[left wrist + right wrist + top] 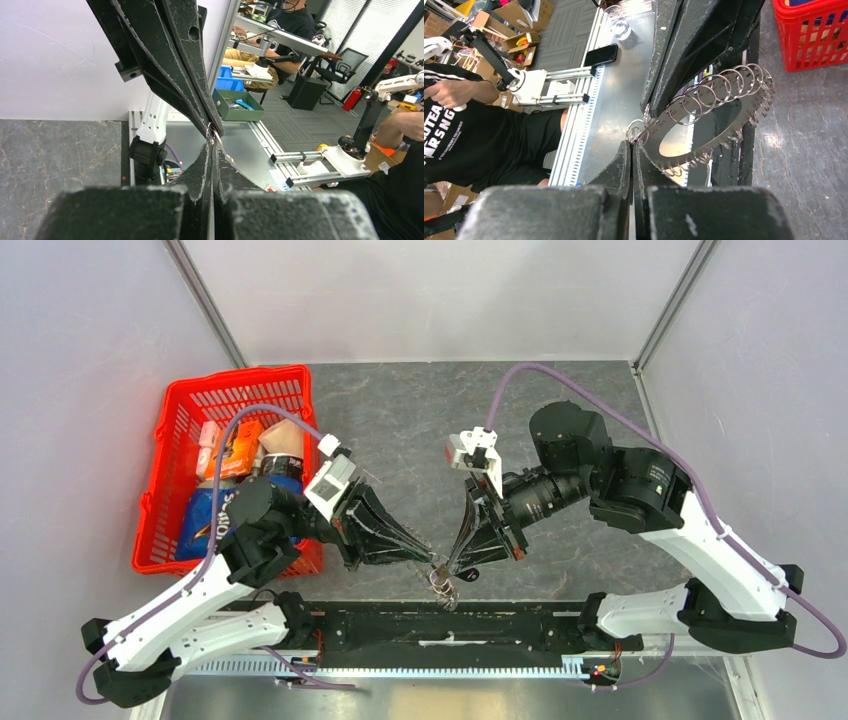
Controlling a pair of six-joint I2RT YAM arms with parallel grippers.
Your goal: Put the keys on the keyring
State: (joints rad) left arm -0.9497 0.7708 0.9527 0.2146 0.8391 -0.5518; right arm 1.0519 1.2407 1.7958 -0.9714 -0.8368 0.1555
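Basket (pixel 160 440), red and full, sits well left of the keyring (pixel 724 120). At the keyring the 2 arms converge: left gripper (pixel 425 552) and right gripper (pixel 452 562) both pinch fully closed on its thin rim loops, probably 1 steadying while 1 pries. Just right of it hangs a small dark oblong, likely the keys (pixel 470 573).

Glossy silvery metal keyring (pixel 730 122), red plastic basket (pixel 160 485), matt grey stone-look table (pixel 400 420)
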